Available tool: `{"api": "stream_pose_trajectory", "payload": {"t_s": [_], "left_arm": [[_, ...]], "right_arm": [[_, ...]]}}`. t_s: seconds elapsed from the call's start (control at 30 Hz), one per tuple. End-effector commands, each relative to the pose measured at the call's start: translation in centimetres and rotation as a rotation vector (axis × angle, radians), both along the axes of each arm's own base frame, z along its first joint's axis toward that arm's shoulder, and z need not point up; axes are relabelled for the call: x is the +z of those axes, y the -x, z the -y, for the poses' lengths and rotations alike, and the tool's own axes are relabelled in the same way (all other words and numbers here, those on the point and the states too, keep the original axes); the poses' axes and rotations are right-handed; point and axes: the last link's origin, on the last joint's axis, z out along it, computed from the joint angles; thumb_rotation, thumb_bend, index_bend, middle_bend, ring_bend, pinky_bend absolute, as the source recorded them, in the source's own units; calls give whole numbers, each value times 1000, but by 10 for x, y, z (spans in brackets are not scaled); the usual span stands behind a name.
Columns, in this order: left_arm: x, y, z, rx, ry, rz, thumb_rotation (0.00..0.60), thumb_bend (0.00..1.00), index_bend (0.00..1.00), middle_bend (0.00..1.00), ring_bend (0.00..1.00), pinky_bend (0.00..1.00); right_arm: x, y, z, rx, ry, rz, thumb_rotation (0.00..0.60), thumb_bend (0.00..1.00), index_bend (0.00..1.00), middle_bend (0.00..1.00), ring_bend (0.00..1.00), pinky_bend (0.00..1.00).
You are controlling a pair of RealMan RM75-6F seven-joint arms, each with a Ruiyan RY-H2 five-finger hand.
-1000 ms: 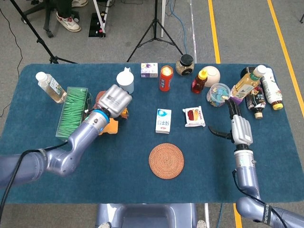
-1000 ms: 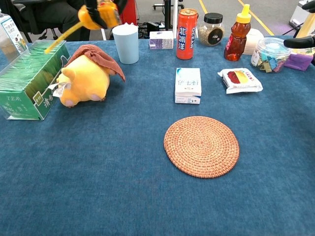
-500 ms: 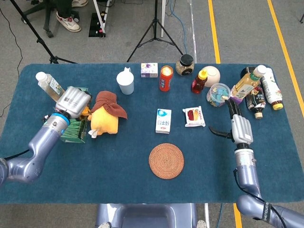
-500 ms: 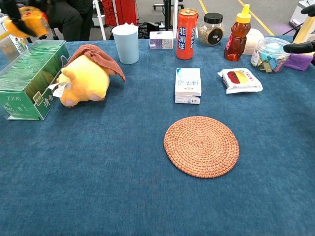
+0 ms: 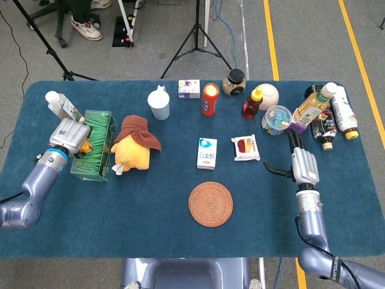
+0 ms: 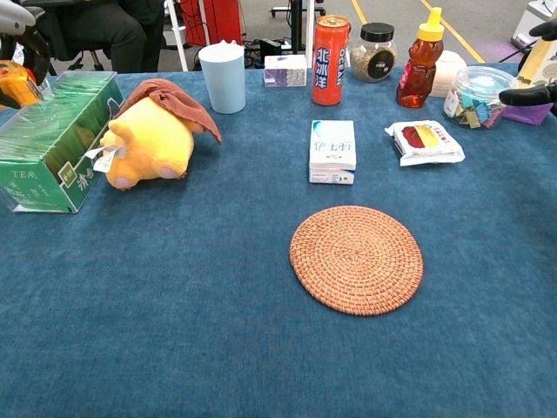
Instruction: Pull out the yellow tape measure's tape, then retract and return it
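Left hand [image 5: 70, 136] at the far left of the blue table [image 5: 180, 235], just beside the green tea box [image 5: 95, 144], on the side away from the toy. Fingers wrapped round the yellow tape measure [image 6: 16, 83], held up off the cloth. In the head view only a small bit of yellow peeks out by the hand, right next to the box. In the chest view the tape measure sits at the left edge of the picture, above the near end of the tea box. No pulled-out tape to be seen.

Right hand [image 5: 302, 164] at the right side of the table, holding nothing, fingers apart and stretched toward the far side, thumb stuck out to the side. Near the clear tub of small clips [image 5: 277, 119] and the pile of bottles [image 5: 328, 114].

Yellow plush toy [image 5: 136, 147] with a brown cloth on its head lying just beside the tea box, on the box's other side. Clear water bottle [image 5: 59, 105] behind the box at the far left corner. White cup [image 5: 159, 103], small purple box [image 5: 189, 88], red can [image 5: 209, 99], dark-lid jar [image 5: 234, 82] and honey bottle [image 5: 253, 102] in a row along the far side. White and blue box [image 5: 207, 153] and a snack packet [image 5: 246, 147] in the middle. Round woven mat [image 5: 210, 204] nearer the front, apart from the rest.
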Motion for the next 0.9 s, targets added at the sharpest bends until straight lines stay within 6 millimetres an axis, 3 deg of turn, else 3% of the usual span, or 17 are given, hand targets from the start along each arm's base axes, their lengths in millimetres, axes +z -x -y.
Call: {"api": "stream_pose_trajectory", "payload": {"t_s": [0.03, 0.13, 0.2, 0.37, 0.5, 0.67, 0.9], "left_arm": [[-4, 2, 0, 5, 4, 13, 600, 432, 676, 545, 451, 585], [-7, 3, 0, 9, 5, 28, 600, 382, 600, 443, 325, 511], [-8, 3, 0, 11, 4, 39, 600, 335, 470, 318, 201, 422], [-11, 4, 1, 9, 12, 51, 600, 292, 272, 136, 30, 245], [-13, 4, 2, 0, 13, 55, 600, 272, 153, 16, 0, 155], [-12, -1, 1, -36, -13, 87, 600, 252, 15, 0, 0, 116], [3, -7, 6, -65, -86, 238, 600, 249, 0, 0, 0, 114]], "right_arm": [[1, 0, 0, 0, 3, 2, 402, 213, 0, 16, 42, 250], [2, -1, 0, 0, 4, 5, 401, 213, 0, 16, 42, 250], [2, -1, 0, 1, 4, 10, 401, 212, 0, 17, 42, 250], [3, -2, 0, 3, 11, 24, 400, 213, 0, 25, 47, 250], [4, -2, 0, 7, 14, 33, 402, 212, 0, 30, 50, 251], [5, -3, 1, 12, 21, 31, 399, 211, 0, 33, 51, 250], [7, -2, 3, 14, 25, 11, 398, 212, 0, 35, 51, 250]]}}
